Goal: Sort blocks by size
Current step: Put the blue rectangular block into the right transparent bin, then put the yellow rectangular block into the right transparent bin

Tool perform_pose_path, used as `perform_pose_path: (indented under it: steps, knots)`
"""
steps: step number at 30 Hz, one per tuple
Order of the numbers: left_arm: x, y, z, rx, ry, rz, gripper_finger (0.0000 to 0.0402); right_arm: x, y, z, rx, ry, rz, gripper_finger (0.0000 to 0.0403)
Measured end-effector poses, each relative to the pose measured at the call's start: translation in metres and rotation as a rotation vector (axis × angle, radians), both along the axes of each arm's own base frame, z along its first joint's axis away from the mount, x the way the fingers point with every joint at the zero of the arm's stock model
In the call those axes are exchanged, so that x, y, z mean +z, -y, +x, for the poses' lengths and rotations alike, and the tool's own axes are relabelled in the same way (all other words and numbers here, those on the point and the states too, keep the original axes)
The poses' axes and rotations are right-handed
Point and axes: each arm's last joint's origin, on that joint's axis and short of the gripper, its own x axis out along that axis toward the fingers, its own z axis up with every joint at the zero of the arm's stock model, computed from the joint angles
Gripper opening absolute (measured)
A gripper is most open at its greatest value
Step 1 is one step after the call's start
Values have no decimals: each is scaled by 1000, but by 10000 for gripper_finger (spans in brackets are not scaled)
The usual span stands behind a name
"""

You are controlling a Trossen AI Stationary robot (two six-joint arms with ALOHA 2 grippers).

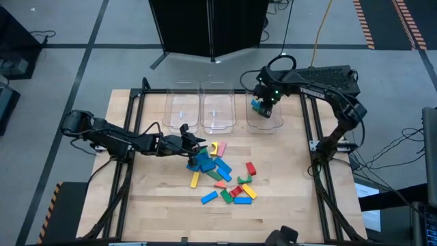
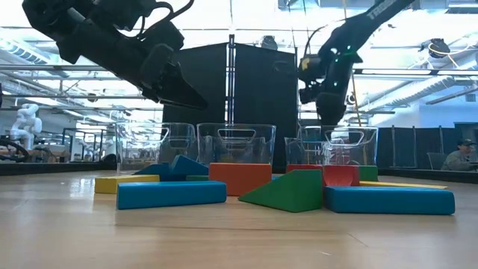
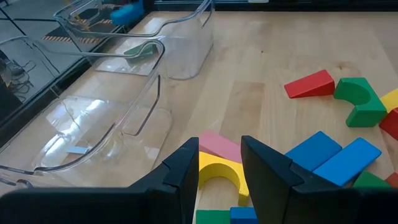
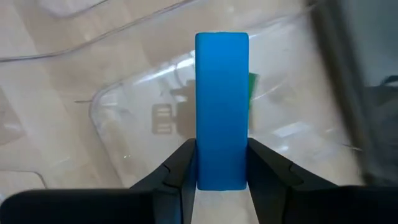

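Note:
The blocks (image 1: pixel 222 178) lie in a loose heap of blue, green, red, yellow and pink pieces on the wooden table, near the centre. My left gripper (image 1: pixel 201 145) hangs open above the heap's far left edge. A yellow arched block (image 3: pixel 217 175) and a pink block (image 3: pixel 221 146) lie on the table and show through its gap. My right gripper (image 1: pixel 263 104) is above the right clear bin (image 1: pixel 265 121), shut on a long blue block (image 4: pixel 222 93). A green block (image 4: pixel 252 87) lies in that bin. My right gripper pinches the blue block between its two fingers, on the two long sides at the end nearest the wrist (image 4: pixel 206 163). The fingers come from above, pointing steeply down, and the block lies across them. The block is held level, sticking out sideways from the fingertips, clear of the bin.
Three clear bins stand side by side at the table's far edge: left (image 1: pixel 183 108), middle (image 1: pixel 218 108) and right. Bare wood lies left of the heap and along the near edge. Black frame rails (image 1: pixel 311 130) run along the table's sides.

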Motion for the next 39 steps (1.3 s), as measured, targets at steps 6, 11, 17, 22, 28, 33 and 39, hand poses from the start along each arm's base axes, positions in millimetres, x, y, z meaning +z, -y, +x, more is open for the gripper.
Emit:
perform_pose_path:
  steps: [6,11,17,22,28,33,39]
  knots:
    - [-1,0,0,0,-10,0,123,-26,7,8,1,-45,62,106]
    - [-2,0,-1,0,-28,1,123,-41,11,13,-39,-58,86,106]
    - [-5,0,-2,0,-53,3,123,-49,14,17,-84,-50,89,116]
    - [-9,0,-5,12,-68,-18,123,-57,11,13,-109,-39,82,141]
    - [-10,-1,-6,22,-65,-38,123,-70,5,7,-114,-43,84,169]
    - [-10,-1,-6,23,-62,-39,123,-67,3,8,-117,-18,65,175]
    - [-9,-1,-5,25,-49,-34,123,-35,-4,12,-99,101,-25,176]
